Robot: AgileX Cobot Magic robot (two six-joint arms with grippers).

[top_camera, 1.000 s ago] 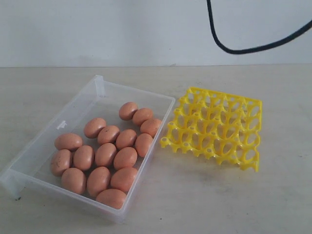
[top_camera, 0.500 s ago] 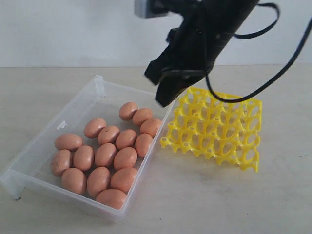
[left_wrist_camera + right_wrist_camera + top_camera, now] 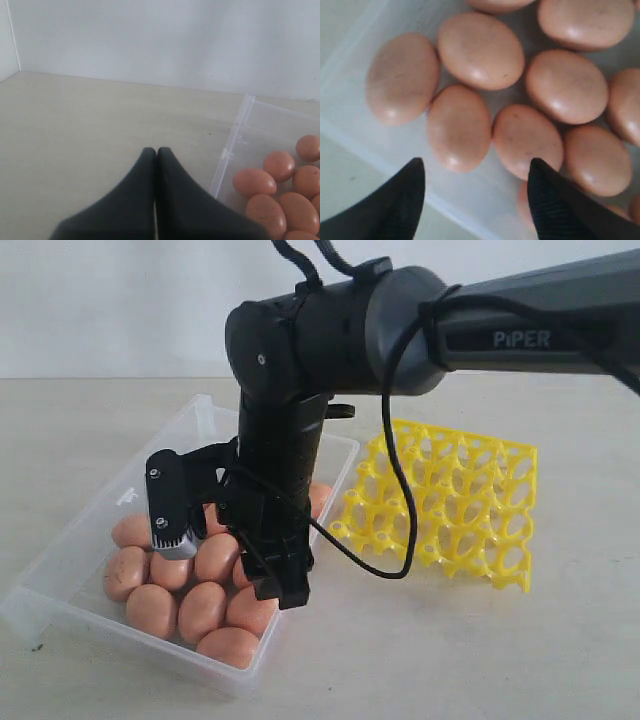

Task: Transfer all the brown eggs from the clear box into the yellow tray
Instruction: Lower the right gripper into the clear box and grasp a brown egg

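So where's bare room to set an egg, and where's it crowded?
Free: visible cups of the yellow tray, the end of the clear box beyond the brown eggs, the table in front of the tray. Crowded: those eggs, packed under the open right tool.

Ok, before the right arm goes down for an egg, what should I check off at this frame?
1. Right gripper open: ok. Its fingers stand apart above the brown eggs and hold nothing.
2. One egg centred between the fingers: cannot tell. One lies near the gap, but a neighbour sits close to one finger.
3. Room around the target: not ok. The eggs lie packed and touching in the clear box.
4. Yellow tray ready: ok. Every cup in view is empty.
5. Left gripper out of the way: ok. It is shut, over bare table beside the box.
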